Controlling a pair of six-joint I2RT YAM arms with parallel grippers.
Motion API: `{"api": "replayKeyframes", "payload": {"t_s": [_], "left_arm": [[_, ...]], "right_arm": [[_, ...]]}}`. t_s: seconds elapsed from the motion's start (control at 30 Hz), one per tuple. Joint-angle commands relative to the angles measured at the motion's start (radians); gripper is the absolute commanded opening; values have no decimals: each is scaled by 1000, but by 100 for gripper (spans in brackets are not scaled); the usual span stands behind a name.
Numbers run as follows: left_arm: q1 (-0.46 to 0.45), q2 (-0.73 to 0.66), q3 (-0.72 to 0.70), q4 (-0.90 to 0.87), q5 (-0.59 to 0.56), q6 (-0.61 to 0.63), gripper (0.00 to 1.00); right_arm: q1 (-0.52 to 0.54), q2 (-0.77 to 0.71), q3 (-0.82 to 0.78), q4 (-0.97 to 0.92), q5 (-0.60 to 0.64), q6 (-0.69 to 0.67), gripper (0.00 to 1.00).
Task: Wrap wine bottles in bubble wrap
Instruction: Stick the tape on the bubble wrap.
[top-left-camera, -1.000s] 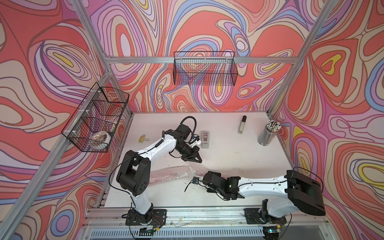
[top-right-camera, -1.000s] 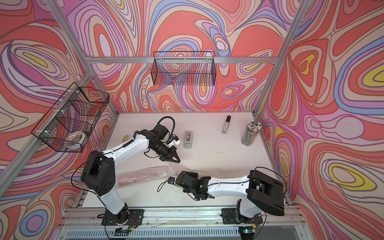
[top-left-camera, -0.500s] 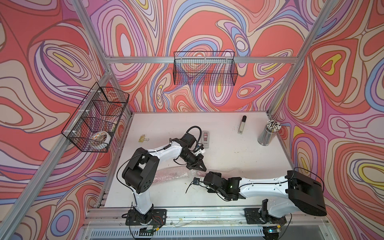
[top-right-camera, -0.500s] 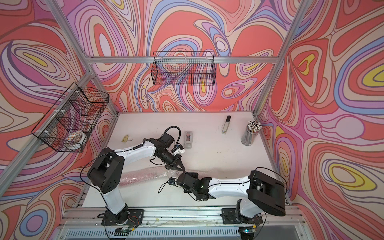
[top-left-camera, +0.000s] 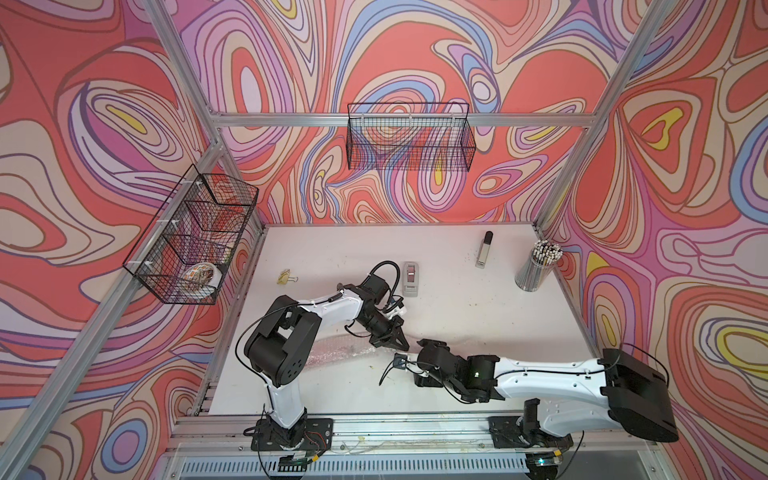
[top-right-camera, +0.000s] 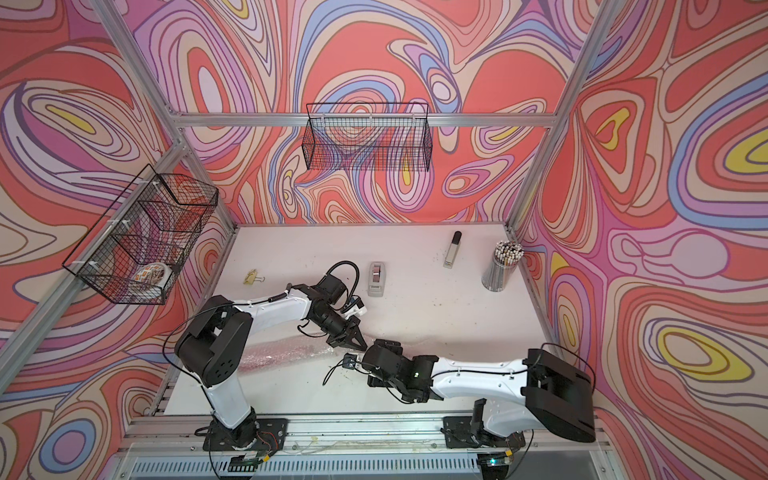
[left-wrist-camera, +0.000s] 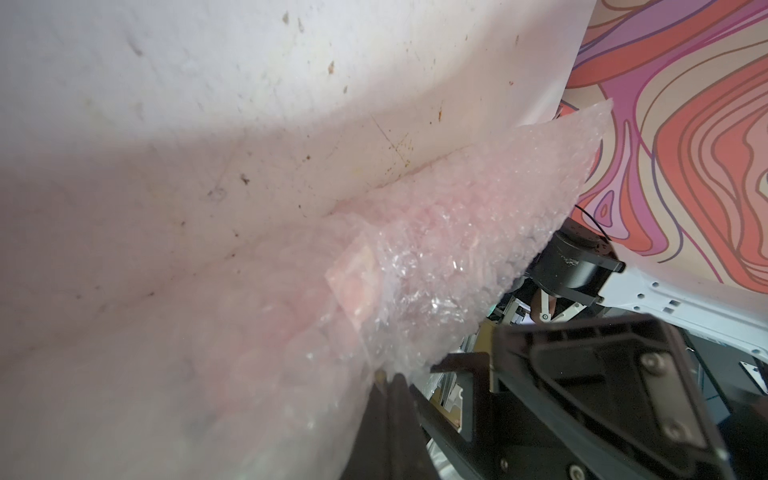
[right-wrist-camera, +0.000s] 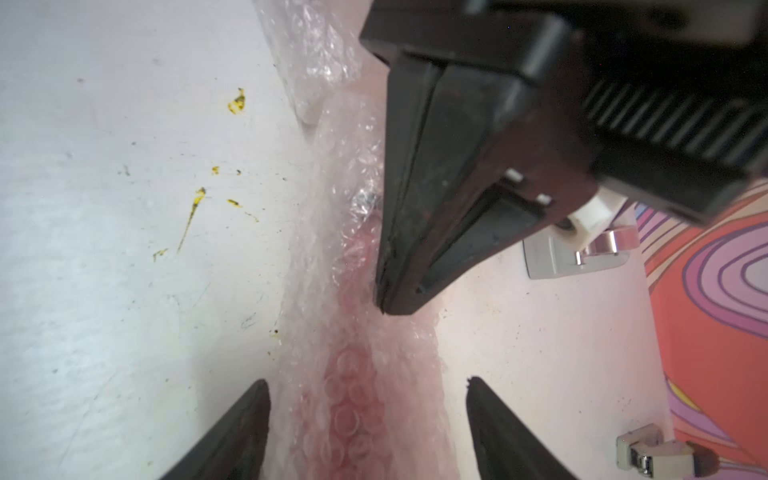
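In both top views the left gripper (top-left-camera: 400, 341) (top-right-camera: 354, 340) points down onto the bubble wrap (top-left-camera: 338, 354) (top-right-camera: 286, 351). The wrap is a long rolled bundle lying on the table (top-left-camera: 457, 303), and most of it trails back from the gripper toward that arm's base. The right gripper (top-left-camera: 420, 350) sits just beside the left one's tip. A grey tape dispenser (top-left-camera: 410, 278) lies near, beyond the left wrist.

In the left wrist view, bubbled film fills the space ahead of the left gripper's fingers (left-wrist-camera: 392, 415), which are pressed together. A patch of tape (left-wrist-camera: 357, 282) sits on the wrap just ahead of them. The close, blurred view does not show whether a fold of film is nipped between them.

In the right wrist view, the right gripper (right-wrist-camera: 370, 419) is released, with one finger on either side of the bundle. Neither finger visibly touches it. A wine bottle (right-wrist-camera: 349, 407) shows pink-red through the bubbles between them. Just ahead, the clenched left gripper (right-wrist-camera: 390, 305) rests its tip on the wrap.
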Motion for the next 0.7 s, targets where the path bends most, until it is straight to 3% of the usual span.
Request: {"api": "replayKeyframes", "payload": {"t_s": [0.0, 0.13, 0.23, 0.47, 0.67], "left_arm": [[-4, 17, -6, -3, -3, 12, 0], [-4, 18, -10, -2, -4, 14, 0], [-3, 16, -9, -4, -6, 16, 0], [-5, 11, -5, -21, -17, 27, 0], [-4, 5, -1, -22, -21, 27, 0]], "right_arm": [[2, -104, -33, -103, -84, 11, 83], [-4, -219, -80, -142, -60, -45, 88], [-55, -242, -85, -155, -127, -69, 90], [-152, -169, -82, -10, -176, -174, 91], [-209, -55, -61, -40, -278, -223, 91]]}}
